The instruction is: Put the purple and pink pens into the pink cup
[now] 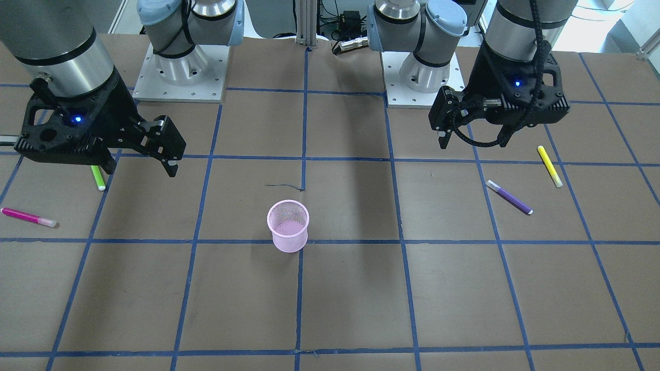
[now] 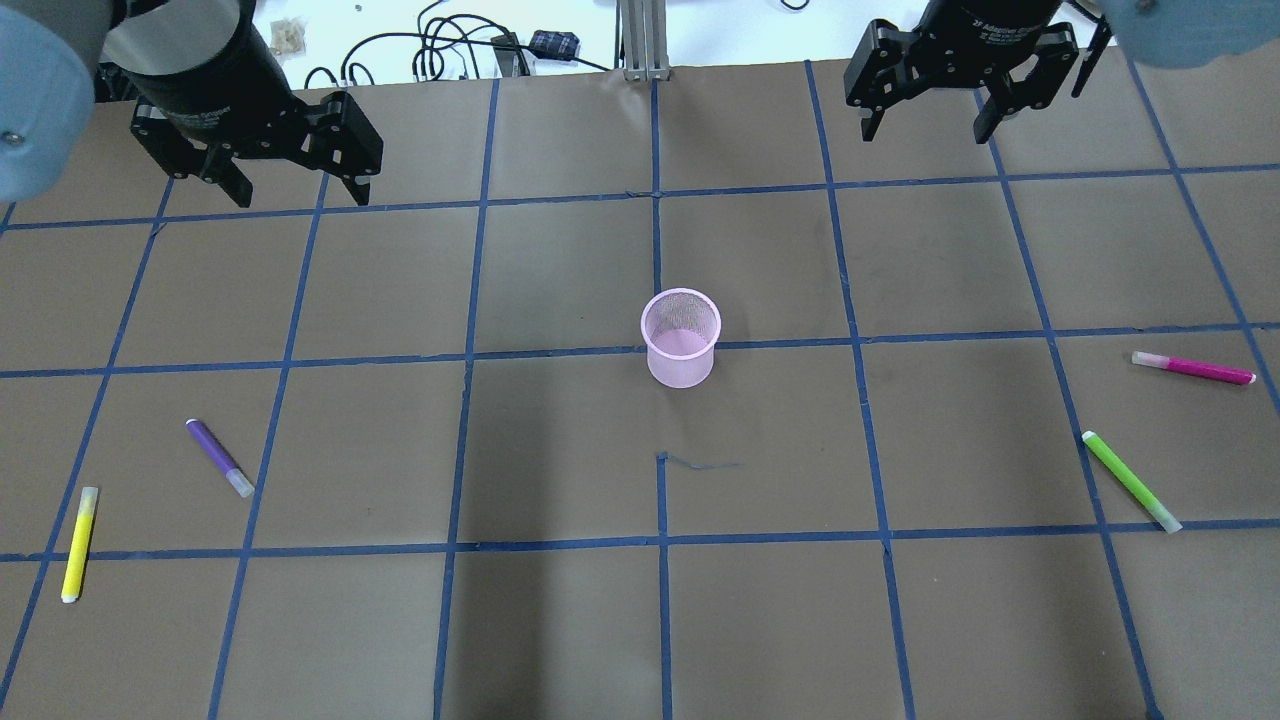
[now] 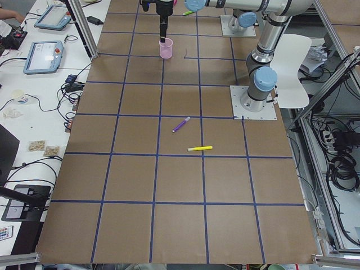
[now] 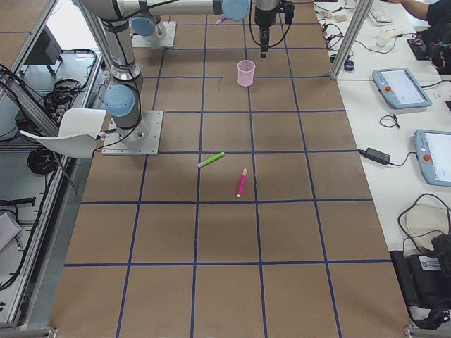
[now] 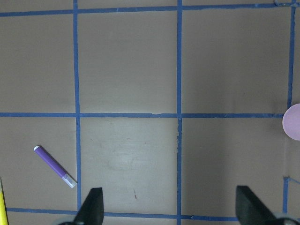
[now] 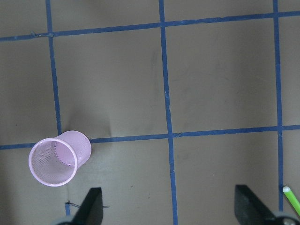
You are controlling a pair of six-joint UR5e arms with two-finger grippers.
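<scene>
The pink mesh cup (image 2: 681, 337) stands upright and empty mid-table; it also shows in the front view (image 1: 288, 225) and the right wrist view (image 6: 58, 157). The purple pen (image 2: 218, 457) lies flat on my left side, also in the left wrist view (image 5: 54, 166). The pink pen (image 2: 1193, 368) lies flat on my right side (image 1: 28, 217). My left gripper (image 2: 300, 195) is open and empty, high above the table, far from the purple pen. My right gripper (image 2: 925, 130) is open and empty, high above the table, far from the pink pen.
A yellow pen (image 2: 79, 543) lies near the purple pen on the left side. A green pen (image 2: 1131, 481) lies near the pink pen on the right side. The brown table (image 2: 560, 620) carries a blue tape grid. Both arm bases stand at the robot-side edge.
</scene>
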